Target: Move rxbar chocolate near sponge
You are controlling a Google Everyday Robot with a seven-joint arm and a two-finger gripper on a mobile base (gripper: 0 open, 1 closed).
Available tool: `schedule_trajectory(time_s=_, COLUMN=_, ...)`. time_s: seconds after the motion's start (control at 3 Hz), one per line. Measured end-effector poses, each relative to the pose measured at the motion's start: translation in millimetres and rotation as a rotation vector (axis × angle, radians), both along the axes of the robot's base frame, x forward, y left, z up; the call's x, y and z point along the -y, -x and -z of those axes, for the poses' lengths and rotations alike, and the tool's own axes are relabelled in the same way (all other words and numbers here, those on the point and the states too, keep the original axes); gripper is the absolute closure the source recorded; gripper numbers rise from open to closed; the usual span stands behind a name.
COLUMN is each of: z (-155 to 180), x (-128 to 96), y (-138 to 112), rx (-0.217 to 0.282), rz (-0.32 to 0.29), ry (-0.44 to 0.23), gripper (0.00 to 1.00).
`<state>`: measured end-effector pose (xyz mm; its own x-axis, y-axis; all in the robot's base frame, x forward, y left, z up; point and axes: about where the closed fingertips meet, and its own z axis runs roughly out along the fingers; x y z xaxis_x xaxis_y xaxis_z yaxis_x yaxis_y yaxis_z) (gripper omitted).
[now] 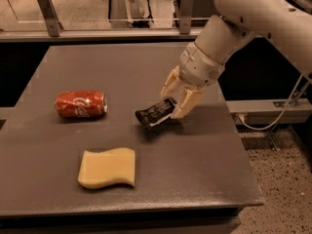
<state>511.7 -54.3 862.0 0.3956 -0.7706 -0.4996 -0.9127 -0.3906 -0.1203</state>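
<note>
Far out to the claw's left lies the red soda can [81,104], on its side on the dark grey surface [122,67], its top end pointing toward the claw. White script runs along its side, but I can't make out the words.

Next comes the sponge [107,168], pale yellow and flat with wavy edges. It sits to the left of the claw and nearer the front edge, well apart from everything else. No label on it, and nothing stands between it and the claw, just bare surface.

Now the rxbar chocolate [155,113]. It's black and tilted, sticking out to the left of the claw with its far end dipping low. Its right end is hidden between the fingers. There's a pale mark on the wrapper, but no lettering I can read. A shadow sits just under it, and I can't say whether the low end touches the surface or hangs just clear.

And here's the claw [170,105] itself, above the middle of the surface toward its right side. Both cream fingers [187,104] are clamped on the bar's right end.

The white arm [234,28] rises up and to the right from the claw, and the top-right corner of the frame cuts it off. Behind the claw, a metal rail [97,33] runs along the surface's back edge, its posts reaching nearly to the top of the frame. To the claw's right, off the surface, a pale cable [287,106] loops down in front of a light bar, over a speckled floor [282,179].
</note>
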Motion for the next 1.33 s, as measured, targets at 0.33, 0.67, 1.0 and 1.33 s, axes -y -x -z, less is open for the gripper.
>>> schedule_trajectory(time_s=0.33, z=6.8, x=-10.0, y=31.7, rx=-0.042, rz=-0.032, ry=-0.053, gripper=1.00)
schedule_trajectory(time_s=0.67, z=8.5, x=-11.5, y=31.6, rx=-0.044, rz=-0.032, ry=-0.053, gripper=0.82)
schedule_trajectory(time_s=1.0, z=9.0, x=-13.3, y=31.1, rx=-0.042, rz=-0.032, ry=-0.055, gripper=0.58)
schedule_trajectory(time_s=1.33, z=9.5, x=-14.9, y=30.6, rx=-0.040, rz=-0.033, ry=-0.056, gripper=0.36)
